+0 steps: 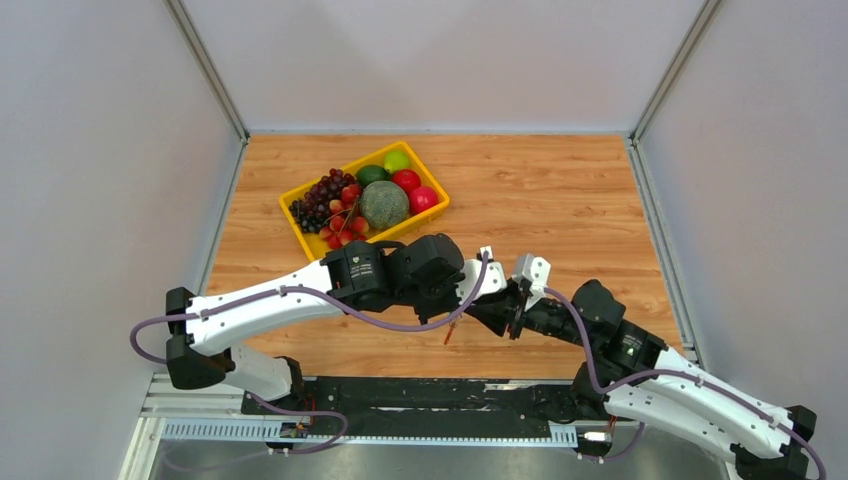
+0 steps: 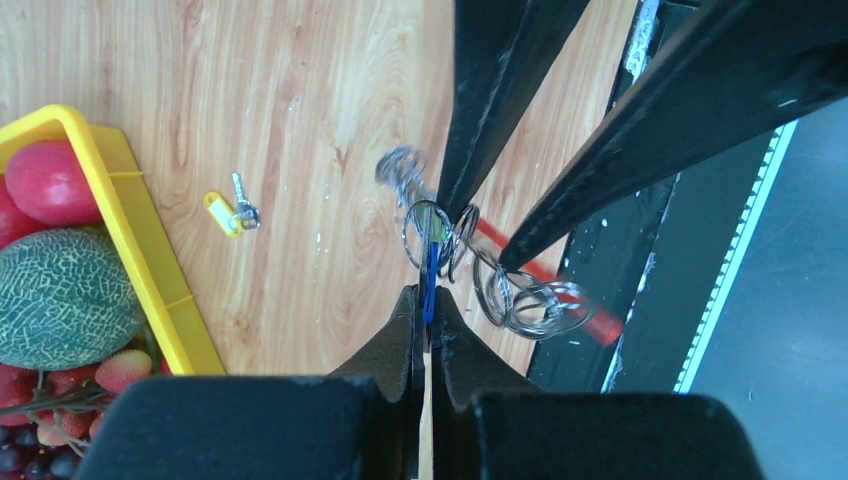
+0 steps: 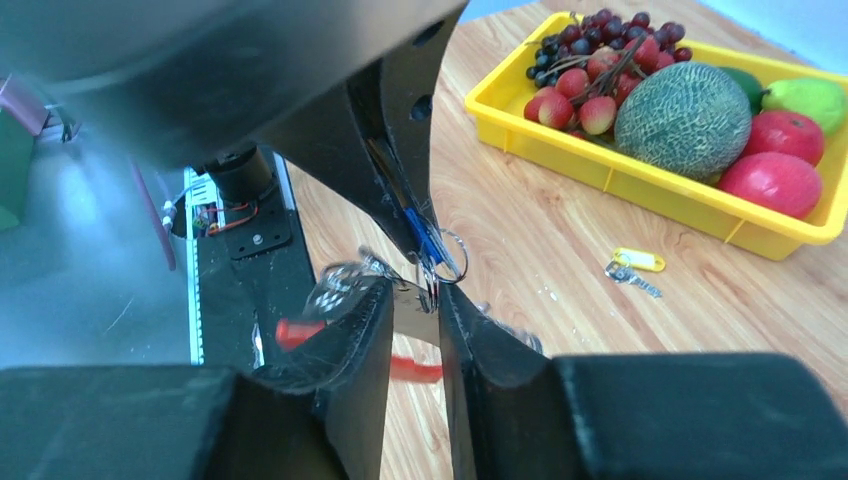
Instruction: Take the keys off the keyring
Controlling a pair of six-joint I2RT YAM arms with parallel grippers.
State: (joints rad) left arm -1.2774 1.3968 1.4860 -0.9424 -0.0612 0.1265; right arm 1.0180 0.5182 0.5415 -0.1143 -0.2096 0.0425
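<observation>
The keyring (image 2: 530,300), a cluster of silvery rings, hangs in the air between my two grippers, and its red fob (image 2: 595,322) dangles below (image 1: 449,333). My left gripper (image 2: 428,292) is shut on a blue-headed key (image 2: 429,270) that is on a ring. My right gripper (image 3: 428,292) is opening at the rings (image 3: 432,280) from the opposite side; its dark fingers (image 2: 480,150) reach in from the top of the left wrist view. The blue key (image 3: 424,240) also shows in the right wrist view. A key with a yellow tag (image 2: 226,212) lies loose on the table (image 3: 636,262).
A yellow tray (image 1: 300,232) of fruit, with a melon (image 1: 384,203), grapes and red and green fruit, stands behind the grippers at the left-centre. The black base rail (image 1: 400,395) runs along the table's near edge, just below the hanging fob.
</observation>
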